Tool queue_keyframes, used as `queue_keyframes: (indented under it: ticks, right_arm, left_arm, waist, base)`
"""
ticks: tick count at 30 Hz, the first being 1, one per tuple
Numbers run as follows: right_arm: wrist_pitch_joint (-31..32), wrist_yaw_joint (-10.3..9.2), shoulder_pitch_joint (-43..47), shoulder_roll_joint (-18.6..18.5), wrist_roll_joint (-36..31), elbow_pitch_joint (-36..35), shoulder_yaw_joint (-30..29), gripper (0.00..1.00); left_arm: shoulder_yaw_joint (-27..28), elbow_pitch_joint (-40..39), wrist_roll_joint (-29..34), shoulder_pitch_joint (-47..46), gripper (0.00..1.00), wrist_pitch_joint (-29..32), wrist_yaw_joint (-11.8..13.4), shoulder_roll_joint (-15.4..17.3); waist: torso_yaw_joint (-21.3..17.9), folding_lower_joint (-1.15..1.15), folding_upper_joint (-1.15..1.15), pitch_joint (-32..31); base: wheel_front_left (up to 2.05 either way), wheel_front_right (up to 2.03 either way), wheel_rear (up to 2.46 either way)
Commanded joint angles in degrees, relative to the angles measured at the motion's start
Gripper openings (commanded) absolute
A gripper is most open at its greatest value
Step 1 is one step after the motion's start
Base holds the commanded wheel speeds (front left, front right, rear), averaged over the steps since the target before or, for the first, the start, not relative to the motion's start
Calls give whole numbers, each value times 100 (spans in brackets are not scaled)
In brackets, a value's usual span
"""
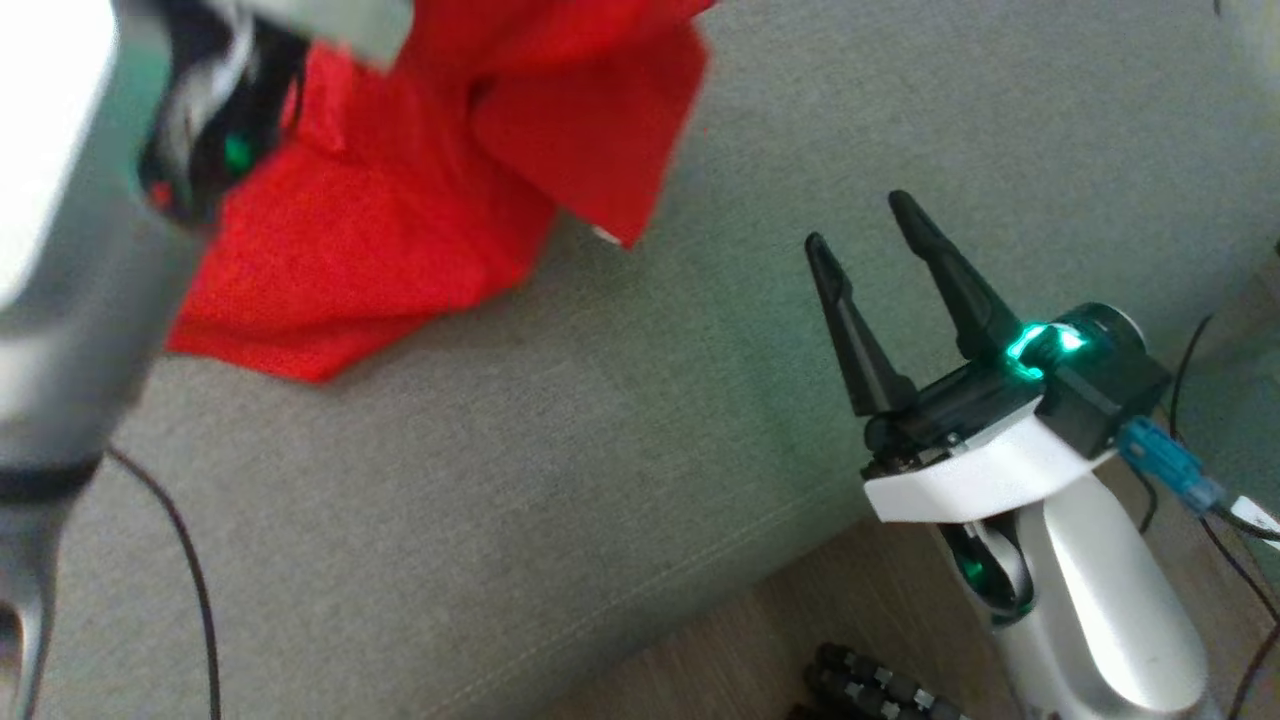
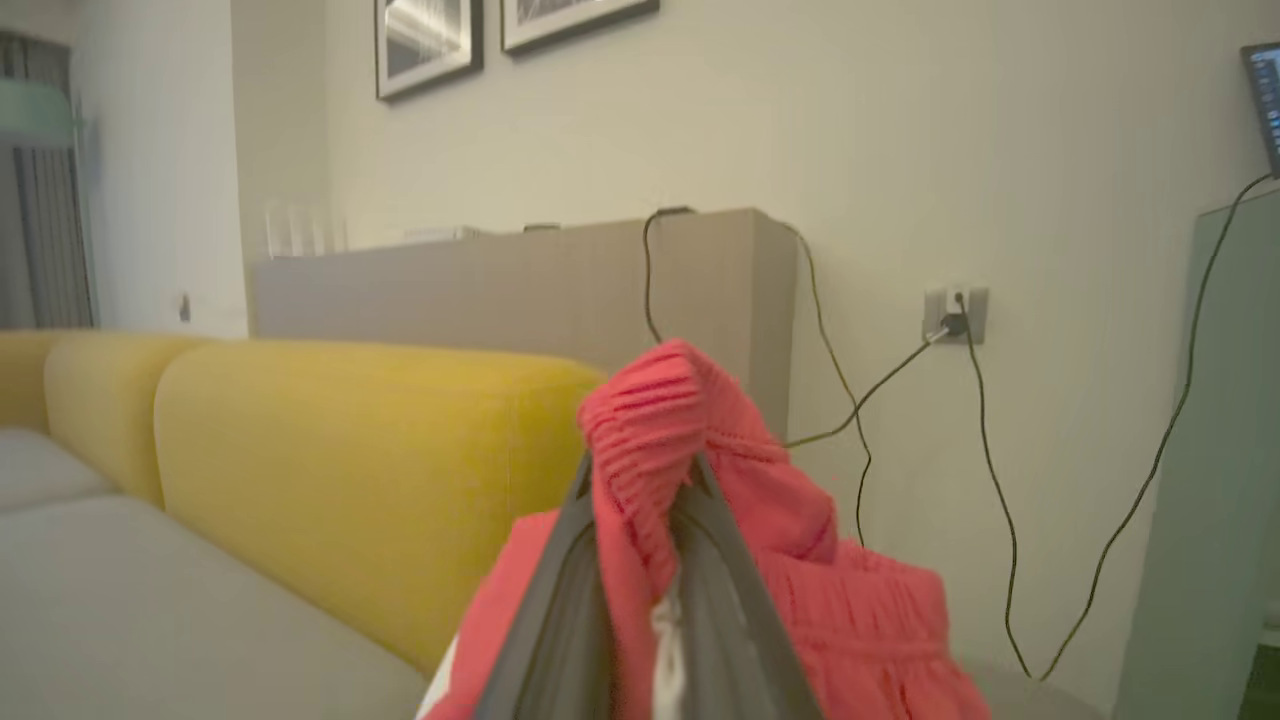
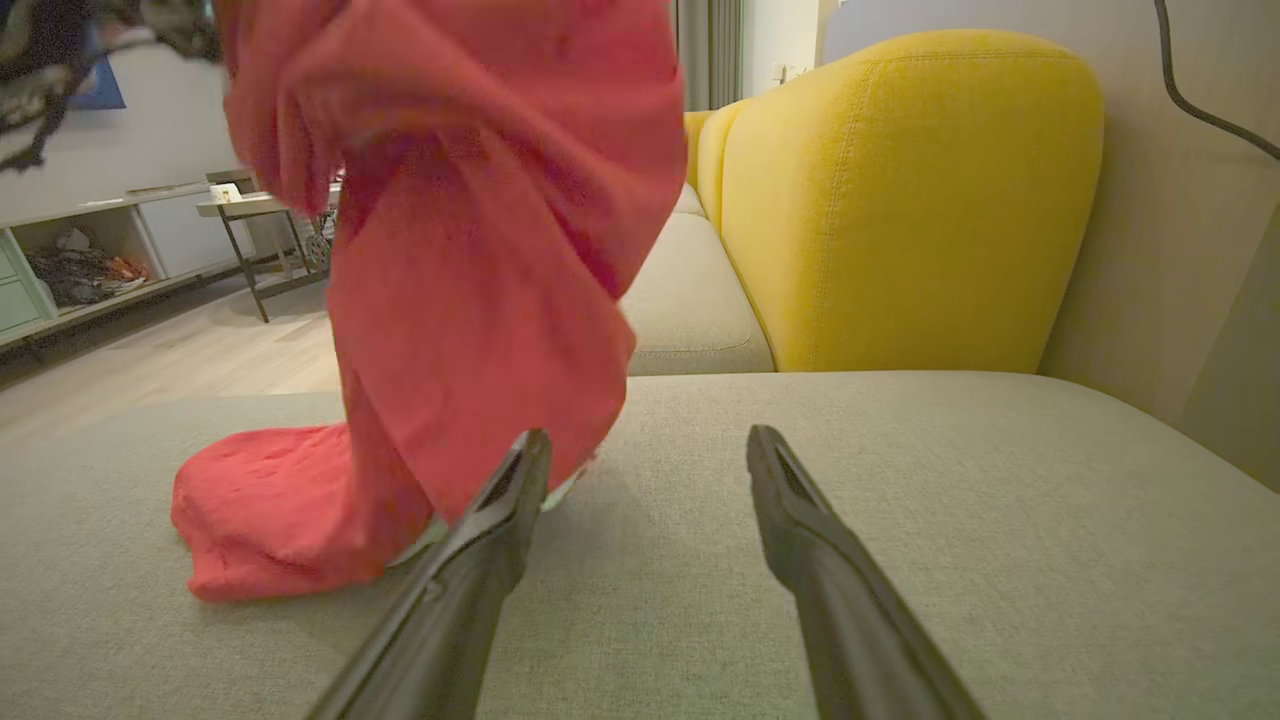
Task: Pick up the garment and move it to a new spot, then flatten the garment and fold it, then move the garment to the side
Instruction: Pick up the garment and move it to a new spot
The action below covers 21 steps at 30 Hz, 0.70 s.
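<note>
Red garment in left end effector

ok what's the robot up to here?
The left gripper is shut on a gathered edge of the red garment, holding it up over the grey sofa cushion. The garment's lower end rests bunched on the cushion. The right gripper is open and empty, over the cushion beside the hanging cloth. No flattening or folding yet.

At the head view's upper left the blurred left forearm covers part of the red garment, which the top edge cuts off, and in the left wrist view bunched cloth hides the tips of the left gripper.
</note>
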Motion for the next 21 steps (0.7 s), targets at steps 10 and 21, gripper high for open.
queue_keyframes:
  ticks: [10,21]
  right_arm:
    - [-13,-1,-41,27,-258,-87,-82,100]
    - [-13,-1,5,27,-565,67,-120,100]
  left_arm:
    - [57,631,-218,2191,0,-759,181,179]
    - [749,384,1092,3145,100,-822,337,-663]
  waist:
    - [516,-1,0,3]
    - [1121,-1,0,-268]
  base:
    - [0,0,0]
    - [0,0,0]
